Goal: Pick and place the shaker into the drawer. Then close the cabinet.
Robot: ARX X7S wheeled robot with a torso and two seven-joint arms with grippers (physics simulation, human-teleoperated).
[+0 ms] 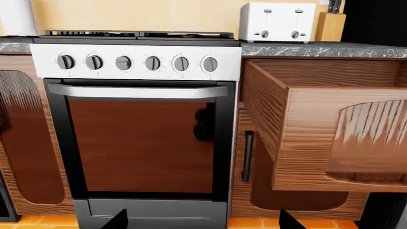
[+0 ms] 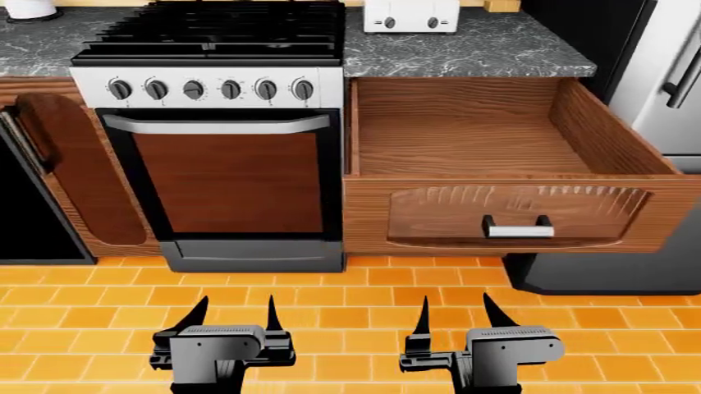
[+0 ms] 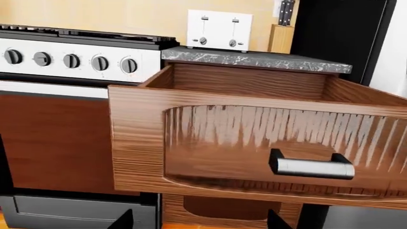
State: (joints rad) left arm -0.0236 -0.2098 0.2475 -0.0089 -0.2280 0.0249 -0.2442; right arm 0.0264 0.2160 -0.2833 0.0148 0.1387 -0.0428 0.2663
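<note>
The shaker is out of view in all three views. The drawer [image 2: 460, 144] of reddish-brown wood stands pulled far out of the cabinet, right of the oven; its floor is bare and a metal handle [image 2: 517, 230] sits on its front. It also fills the right wrist view as the drawer [image 3: 254, 138], and the left wrist view shows the drawer [image 1: 318, 133] from its side. My left gripper [image 2: 236, 305] and right gripper [image 2: 455, 304] hang open and empty low over the tiled floor, well in front of the drawer. In the wrist views the left gripper [image 1: 203, 219] and right gripper [image 3: 200, 219] show only their tips.
A stove with oven [image 2: 225, 180] stands left of the drawer. A white toaster [image 2: 411, 15] and a knife block [image 1: 330, 26] sit on the grey counter [image 2: 482, 49]. A white cylinder [image 1: 16, 16] stands far left. A fridge [image 2: 668, 74] flanks the right side.
</note>
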